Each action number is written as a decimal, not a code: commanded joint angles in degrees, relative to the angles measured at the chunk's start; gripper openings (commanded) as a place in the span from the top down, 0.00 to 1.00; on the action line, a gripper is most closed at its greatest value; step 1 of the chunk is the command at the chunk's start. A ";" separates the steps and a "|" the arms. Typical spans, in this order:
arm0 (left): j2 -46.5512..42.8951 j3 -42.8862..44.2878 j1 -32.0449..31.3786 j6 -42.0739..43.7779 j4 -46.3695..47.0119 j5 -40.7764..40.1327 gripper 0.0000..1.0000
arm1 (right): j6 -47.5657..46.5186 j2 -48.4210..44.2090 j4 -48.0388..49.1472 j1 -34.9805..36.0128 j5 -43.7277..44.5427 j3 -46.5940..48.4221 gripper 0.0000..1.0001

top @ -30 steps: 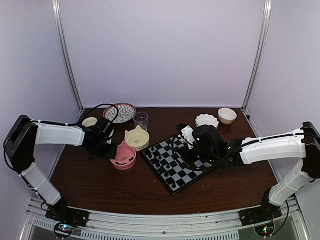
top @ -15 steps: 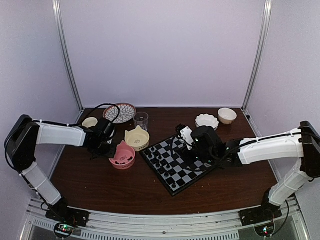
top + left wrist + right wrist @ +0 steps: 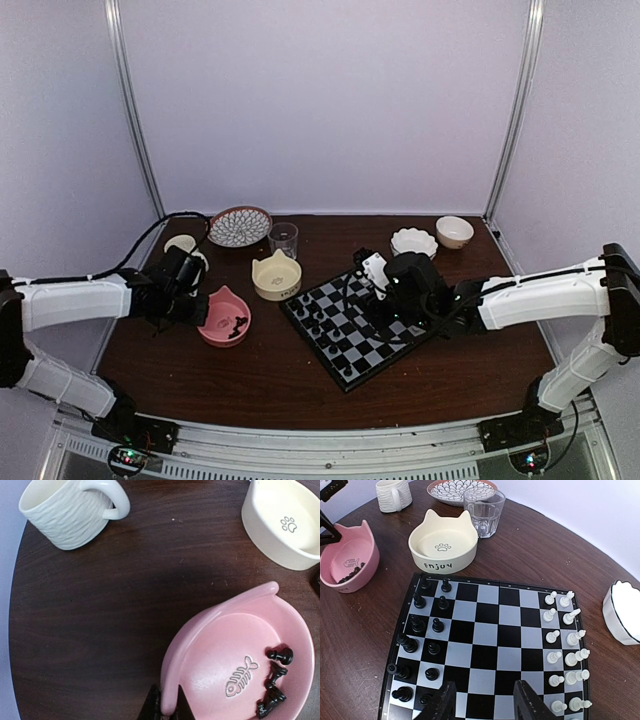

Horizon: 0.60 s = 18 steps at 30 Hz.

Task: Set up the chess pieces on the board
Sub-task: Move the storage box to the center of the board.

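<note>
Dark wooden tabletop point(image 3: 90, 620). At centre frame, the chessboard point(image 3: 485, 630) lies under the right hand point(image 3: 485, 702), fingers spread open. The left hand point(image 3: 166, 707) pinches the pink fish-print bowl point(image 3: 210, 660) by its rim, lower frame. Tiny black chess pieces point(image 3: 416, 624) stand along the chessboard's left columns; several lie in the bowl.

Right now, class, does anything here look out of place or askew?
Yes. Several black pieces lie loose in the pink bowl instead of standing on the board. The left gripper is pinching that bowl's rim. The board also sits turned at an angle to the near edge of the table.
</note>
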 commanded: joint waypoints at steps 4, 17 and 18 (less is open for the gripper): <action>-10.53 -4.53 -0.04 1.88 7.63 2.50 1.00 | -0.75 -1.42 0.97 0.31 0.92 -1.14 0.58; 0.99 -1.14 -0.04 2.91 6.48 15.73 1.00 | -0.43 -1.42 0.80 0.31 0.35 -1.05 0.58; 1.55 -1.03 -0.04 2.74 6.66 16.09 1.00 | -0.34 -1.50 0.79 0.31 0.20 -1.05 0.58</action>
